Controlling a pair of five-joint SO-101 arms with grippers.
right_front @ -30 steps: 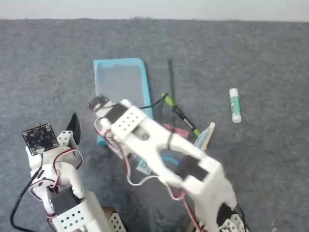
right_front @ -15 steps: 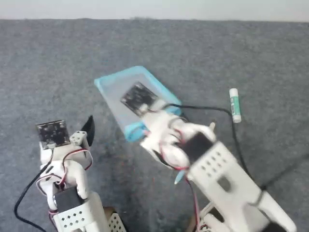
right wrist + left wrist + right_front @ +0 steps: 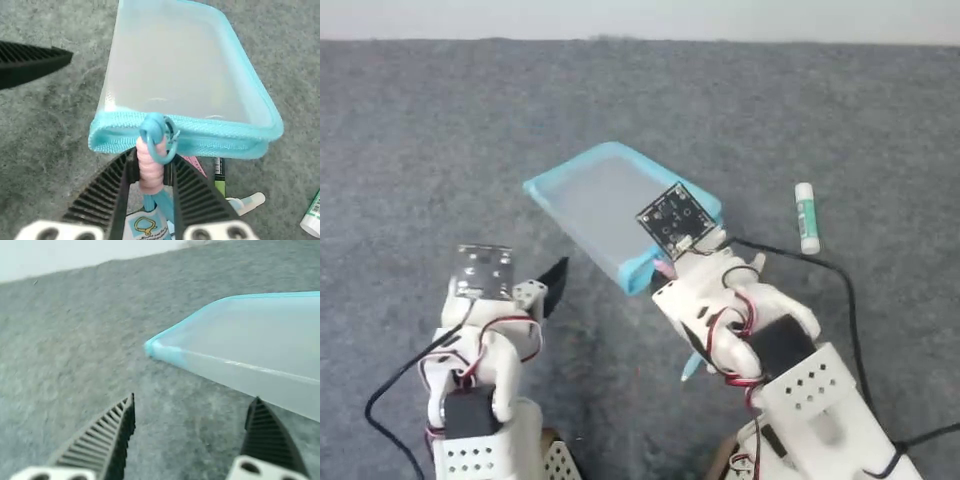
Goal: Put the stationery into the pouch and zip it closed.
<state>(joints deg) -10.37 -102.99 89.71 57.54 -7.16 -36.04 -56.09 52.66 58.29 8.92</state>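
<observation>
Turquoise-edged and see-through, the pouch (image 3: 605,205) lies slantwise near the middle of the grey table (image 3: 420,130), with one corner pointing towards the far edge. At its nearer short end we see the right gripper (image 3: 665,272) with its two black fingers pressed together on the pink pull tab (image 3: 150,170) of the zip. The turquoise ring (image 3: 160,137) above the tab rests against the zip's teeth. Along that end the zip line looks shut. We cannot tell whether the pouch's far end rests on the table or hangs just above it.

The left gripper (image 3: 548,285) sits nearer the table's left edge, close to the front. Its jaws stand wide apart with nothing between them. It points at the pouch's left corner (image 3: 150,347) and is close to it but does not touch it.

In the right wrist view we find a green and black pen (image 3: 218,177) on the table beneath the held end of the pouch. Just beside the pen lie a pink strip (image 3: 192,165) and a white-tipped piece (image 3: 245,202). A printed tag (image 3: 145,225) hangs below the tab.

The glue stick (image 3: 806,217) lies alone towards the table's right edge, well apart from the pouch, with its white cap turned to the far edge.
</observation>
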